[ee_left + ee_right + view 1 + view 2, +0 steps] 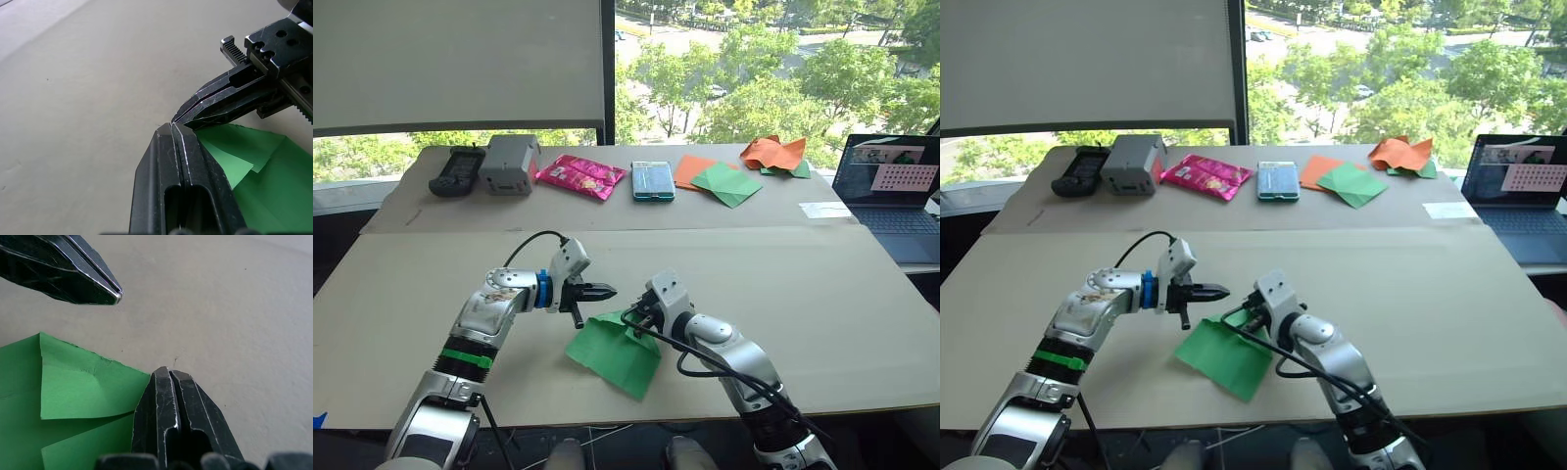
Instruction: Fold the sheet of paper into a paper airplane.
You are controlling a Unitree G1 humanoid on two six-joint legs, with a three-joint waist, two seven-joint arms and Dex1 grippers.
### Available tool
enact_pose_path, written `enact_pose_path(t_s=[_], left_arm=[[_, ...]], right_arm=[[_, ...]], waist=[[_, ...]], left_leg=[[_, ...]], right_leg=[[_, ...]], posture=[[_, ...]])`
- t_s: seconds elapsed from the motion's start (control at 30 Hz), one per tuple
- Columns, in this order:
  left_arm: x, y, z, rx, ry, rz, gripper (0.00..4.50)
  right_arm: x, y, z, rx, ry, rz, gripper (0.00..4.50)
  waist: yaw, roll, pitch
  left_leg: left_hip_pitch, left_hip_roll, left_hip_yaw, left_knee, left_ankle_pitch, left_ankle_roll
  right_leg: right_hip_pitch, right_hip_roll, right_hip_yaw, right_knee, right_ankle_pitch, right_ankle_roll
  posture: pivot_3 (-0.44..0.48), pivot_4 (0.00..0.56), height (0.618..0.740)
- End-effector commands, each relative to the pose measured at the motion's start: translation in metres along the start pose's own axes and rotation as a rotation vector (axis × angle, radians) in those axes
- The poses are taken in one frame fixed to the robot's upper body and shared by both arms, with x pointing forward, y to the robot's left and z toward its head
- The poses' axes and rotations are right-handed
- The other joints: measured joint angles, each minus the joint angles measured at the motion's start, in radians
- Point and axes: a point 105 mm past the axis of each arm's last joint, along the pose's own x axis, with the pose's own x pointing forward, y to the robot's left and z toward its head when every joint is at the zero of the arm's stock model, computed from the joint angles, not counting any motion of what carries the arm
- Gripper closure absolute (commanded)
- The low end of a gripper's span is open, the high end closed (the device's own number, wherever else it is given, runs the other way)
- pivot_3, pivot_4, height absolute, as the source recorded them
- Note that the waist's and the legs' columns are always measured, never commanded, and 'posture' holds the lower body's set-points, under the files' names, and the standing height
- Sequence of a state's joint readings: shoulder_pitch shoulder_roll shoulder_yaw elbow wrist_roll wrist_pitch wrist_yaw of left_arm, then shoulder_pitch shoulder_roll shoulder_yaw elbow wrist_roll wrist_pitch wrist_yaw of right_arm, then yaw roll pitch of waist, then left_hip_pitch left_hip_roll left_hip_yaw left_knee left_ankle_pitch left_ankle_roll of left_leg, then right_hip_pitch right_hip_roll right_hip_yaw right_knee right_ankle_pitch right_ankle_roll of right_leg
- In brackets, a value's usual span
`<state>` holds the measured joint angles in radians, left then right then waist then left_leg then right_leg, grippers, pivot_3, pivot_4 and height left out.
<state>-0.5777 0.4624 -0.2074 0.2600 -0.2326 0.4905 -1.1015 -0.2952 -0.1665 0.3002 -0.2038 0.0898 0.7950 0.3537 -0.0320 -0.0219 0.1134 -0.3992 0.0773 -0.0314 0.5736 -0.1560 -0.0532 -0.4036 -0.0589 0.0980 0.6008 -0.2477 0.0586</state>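
From my head view, the sheet of paper (612,354) lies near the worktop's (862,323) front edge; wrist views show my left hand (172,125) and right hand (164,370) pinched empty, so I'd press creases slowly.

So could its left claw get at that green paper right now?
Probably yes. The left claw, shut, hangs just above the sheet of paper's far edge, with nothing between them. The right claw, also shut, sits close beside it and might crowd it.
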Motion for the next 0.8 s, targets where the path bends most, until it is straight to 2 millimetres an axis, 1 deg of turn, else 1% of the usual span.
enact_pose_path(t_s=[0.03, 0.23, 0.5, 0.67, 0.73, 0.8], left_arm=[[0.006, -0.001, 0.010, 0.065, -0.010, -0.022, 4.46], [0.021, -0.008, 0.001, 0.093, 0.024, -0.056, 4.46], [0.033, -0.002, -0.019, 0.110, 0.115, -0.030, 4.46], [0.035, -0.005, -0.038, 0.109, 0.174, -0.043, 4.46], [0.032, -0.007, -0.048, 0.105, 0.195, -0.050, 4.46], [0.028, -0.009, -0.053, 0.103, 0.204, -0.048, 4.46]], right_arm=[[-0.004, -0.008, -0.013, 0.013, 0.042, -0.048, 4.50], [-0.007, -0.008, -0.012, 0.017, 0.039, -0.060, 4.50], [-0.007, -0.002, -0.009, -0.005, 0.035, -0.044, 4.50], [-0.006, 0.003, -0.008, -0.026, 0.036, -0.027, 4.50], [-0.005, 0.004, -0.008, -0.029, 0.039, -0.028, 4.50], [-0.005, 0.004, -0.008, -0.029, 0.041, -0.030, 4.50]], waist=[[-0.001, 0.000, 0.000], [0.001, 0.000, 0.000], [0.002, 0.000, 0.000], [0.001, 0.000, -0.001], [0.000, 0.000, -0.003], [-0.003, -0.001, -0.005]], left_leg=[[0.000, 0.000, 0.000, 0.000, 0.000, 0.000], [0.000, 0.000, 0.000, 0.000, 0.000, 0.000], [0.000, 0.000, 0.000, 0.000, 0.000, 0.000], [0.001, 0.000, 0.000, 0.000, 0.000, 0.000], [0.001, 0.000, 0.000, 0.000, 0.000, 0.000], [0.001, 0.000, 0.000, 0.000, 0.000, 0.000]], right_leg=[[0.000, 0.000, 0.000, 0.000, 0.000, 0.000], [0.000, 0.000, 0.000, 0.000, 0.000, 0.000], [0.000, 0.000, 0.000, 0.000, 0.000, 0.000], [0.000, 0.000, 0.000, 0.001, 0.000, 0.000], [0.000, 0.000, 0.000, 0.001, 0.000, 0.000], [0.001, 0.000, 0.000, 0.001, 0.000, 0.000]], posture=[[0.000, 0.150, 0.721], [0.000, 0.150, 0.721], [0.000, 0.150, 0.721], [0.000, 0.150, 0.721], [0.000, 0.150, 0.721], [0.000, 0.150, 0.721]])
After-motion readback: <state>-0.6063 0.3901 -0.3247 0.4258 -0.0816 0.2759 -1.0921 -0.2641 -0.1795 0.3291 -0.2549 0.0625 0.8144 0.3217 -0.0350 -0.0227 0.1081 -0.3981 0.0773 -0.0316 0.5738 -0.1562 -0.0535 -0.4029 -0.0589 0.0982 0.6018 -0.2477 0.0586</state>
